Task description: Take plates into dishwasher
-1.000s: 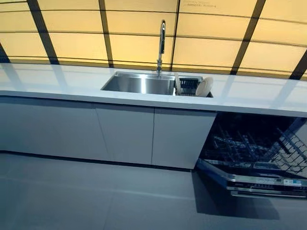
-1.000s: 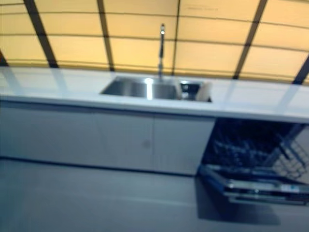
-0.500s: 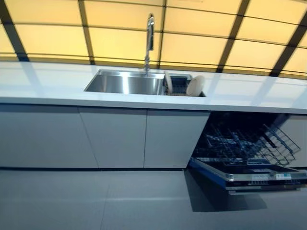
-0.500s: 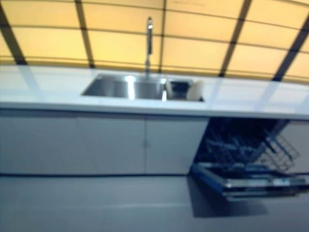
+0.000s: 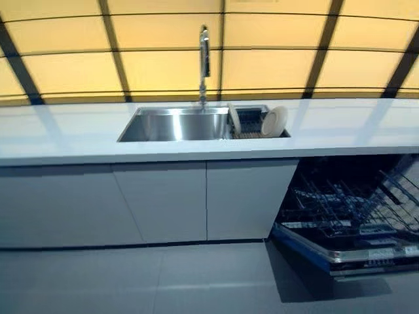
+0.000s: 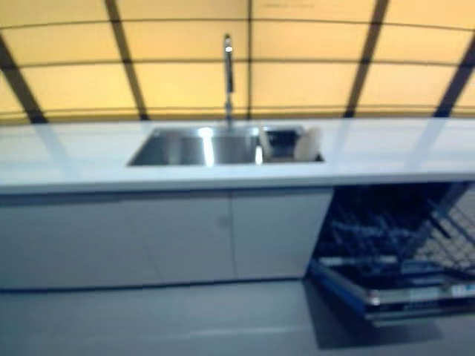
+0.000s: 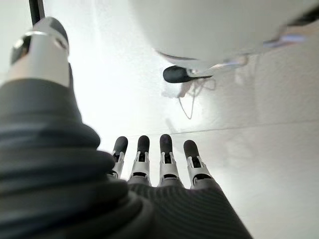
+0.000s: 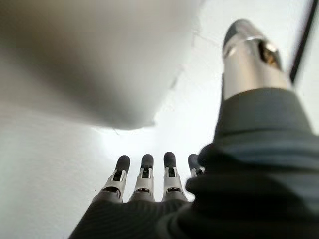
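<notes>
We are approaching with both hands' fingers (image 7: 164,149) released and empty, far from the round white plates (image 5: 275,122); next, reaching them.

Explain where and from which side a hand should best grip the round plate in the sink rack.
Probably the plate's upper rim, reached from above. It stands on edge in the rack, leaning, so most of its round face is exposed; its lower part sits below the counter.
</notes>
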You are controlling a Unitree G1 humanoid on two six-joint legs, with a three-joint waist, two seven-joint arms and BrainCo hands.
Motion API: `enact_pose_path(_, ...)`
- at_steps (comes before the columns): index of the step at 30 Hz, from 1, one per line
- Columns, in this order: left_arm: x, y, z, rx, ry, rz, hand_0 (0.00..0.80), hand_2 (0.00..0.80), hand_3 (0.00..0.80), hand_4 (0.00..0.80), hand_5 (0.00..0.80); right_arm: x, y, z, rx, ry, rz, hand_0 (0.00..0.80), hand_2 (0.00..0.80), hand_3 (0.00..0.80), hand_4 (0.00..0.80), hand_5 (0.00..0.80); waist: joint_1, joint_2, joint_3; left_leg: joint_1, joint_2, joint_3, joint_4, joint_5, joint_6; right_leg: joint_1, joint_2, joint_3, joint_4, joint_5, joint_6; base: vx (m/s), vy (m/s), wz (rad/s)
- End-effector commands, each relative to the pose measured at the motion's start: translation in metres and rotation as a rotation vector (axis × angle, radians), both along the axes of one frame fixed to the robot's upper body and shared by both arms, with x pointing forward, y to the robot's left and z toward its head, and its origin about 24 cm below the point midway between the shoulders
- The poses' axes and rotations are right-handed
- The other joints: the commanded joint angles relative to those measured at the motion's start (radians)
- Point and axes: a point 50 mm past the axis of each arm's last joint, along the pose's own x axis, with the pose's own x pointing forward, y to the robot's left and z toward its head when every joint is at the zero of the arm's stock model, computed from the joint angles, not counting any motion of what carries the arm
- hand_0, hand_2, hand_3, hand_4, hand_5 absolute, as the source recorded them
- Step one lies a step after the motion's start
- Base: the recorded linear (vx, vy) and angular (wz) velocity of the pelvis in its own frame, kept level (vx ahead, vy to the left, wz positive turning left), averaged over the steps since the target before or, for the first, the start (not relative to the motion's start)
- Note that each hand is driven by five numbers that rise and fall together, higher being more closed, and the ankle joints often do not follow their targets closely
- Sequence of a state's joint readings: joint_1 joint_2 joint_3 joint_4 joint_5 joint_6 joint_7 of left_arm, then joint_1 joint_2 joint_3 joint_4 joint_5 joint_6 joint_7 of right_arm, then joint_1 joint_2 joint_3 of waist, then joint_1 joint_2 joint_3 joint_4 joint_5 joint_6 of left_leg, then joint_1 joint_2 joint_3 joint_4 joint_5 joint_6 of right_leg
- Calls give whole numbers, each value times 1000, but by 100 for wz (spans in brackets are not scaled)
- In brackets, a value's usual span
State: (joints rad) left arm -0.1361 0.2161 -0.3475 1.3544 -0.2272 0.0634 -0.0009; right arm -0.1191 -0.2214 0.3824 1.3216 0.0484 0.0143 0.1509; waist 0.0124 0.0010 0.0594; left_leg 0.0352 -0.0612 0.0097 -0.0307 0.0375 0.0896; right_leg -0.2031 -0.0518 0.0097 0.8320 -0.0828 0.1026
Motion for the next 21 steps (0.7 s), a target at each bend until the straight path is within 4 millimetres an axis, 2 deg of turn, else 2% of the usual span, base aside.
enact_pose_path(1,4,2,1,13,32,-38,0,0,0,0,0,-6,-1,-1,9,-17,-77,0,0,0,0,0,-43,4,52,-2,-4,-32,-10,26,-14,-2,-22,-53,-372,240,-15,233,-104,53)
enact_pose_path(2,4,3,1,13,32,-40,0,0,0,0,0,-6,-2,-1,9,-19,-81,0,0,0,0,0,-51,-5,53,11,-15,-40,-17,19,-15,-9,-32,-62,-454,248,-13,362,-193,61)
enact_pose_path(3,4,3,1,11,29,-48,0,0,0,0,0,-6,-5,-1,4,-24,-91,0,0,0,0,0,-70,-14,59,52,-20,-71,-37,-1,-24,-16,-47,-85,-609,265,-5,331,-224,39)
enact_pose_path(4,4,4,1,11,28,-53,0,0,0,0,0,-7,-6,-1,0,-28,-96,0,0,0,0,0,-79,-19,57,64,-22,-85,-43,-13,-29,-32,-46,-74,-683,274,2,452,-309,48)
enact_pose_path(5,3,3,1,13,34,-67,0,0,0,0,0,-9,-8,-1,-2,-31,-117,0,0,0,0,0,-100,-15,55,97,-20,-123,-54,-38,-31,-59,-35,-47,-800,317,17,362,-261,52)
enact_pose_path(6,2,3,1,14,37,-68,0,0,0,0,0,-9,-9,-1,-2,-34,-127,0,0,0,0,0,-107,-11,55,117,-15,-136,-53,-54,-30,-64,-27,-39,-834,334,21,373,-251,63)
enact_pose_path(7,1,3,1,9,41,-73,0,0,0,0,0,-7,-9,0,1,-32,-133,0,0,0,0,0,-109,-16,51,126,-19,-146,-42,-71,-23,-53,-21,-23,-823,333,17,194,-132,45)
enact_pose_path(10,-8,0,-2,4,53,-55,0,0,0,0,0,-8,-7,-1,-9,-13,-134,0,0,0,0,0,-98,-35,34,140,-23,-148,6,-113,-26,20,-24,-26,-842,327,-1,234,-192,42)
enact_pose_path(12,-13,-2,-4,-6,59,-27,0,0,0,0,0,-11,-7,-2,-18,4,-120,0,0,0,0,0,-92,-41,26,147,-8,-124,15,-120,-36,60,-16,-30,-849,313,-14,150,-139,34)
enact_pose_path(16,-11,-14,-5,-19,51,-123,0,0,0,0,0,-10,-7,-2,-23,-10,-113,0,0,0,0,0,-84,-44,11,134,6,-102,-9,-98,-47,124,-1,-13,-890,287,-25,147,-108,2)
enact_pose_path(21,-9,-9,-4,-14,44,-91,0,0,0,0,0,-4,-8,0,-20,-32,-92,0,0,0,0,0,-76,-34,19,113,14,-87,-37,-73,-50,126,-3,-24,-867,255,-25,53,-36,-9)
